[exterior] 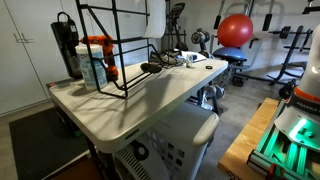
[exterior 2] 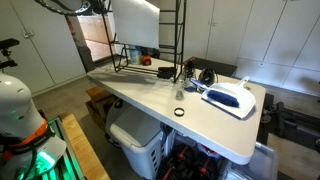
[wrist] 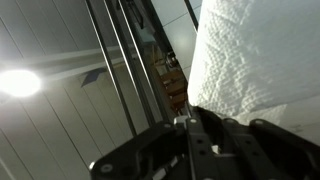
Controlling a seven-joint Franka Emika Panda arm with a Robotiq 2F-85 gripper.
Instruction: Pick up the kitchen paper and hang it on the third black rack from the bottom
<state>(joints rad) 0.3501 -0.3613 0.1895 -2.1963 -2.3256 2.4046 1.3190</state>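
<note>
Ceiling (wrist: 50,140) overhead, the pincer (wrist: 190,120) clamps the kitchen paper (wrist: 255,55) beside black rods (wrist: 125,75).

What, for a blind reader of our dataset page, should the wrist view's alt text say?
Embossed white kitchen paper fills the upper right, pinched in the dark pincer at the bottom edge. Thin black rack rods slant up the middle, with a bright ceiling light at left.

kitchen paper (wrist: 255,55) cut off by top and right edges, hand (wrist: 190,120) dark and blurred
</note>
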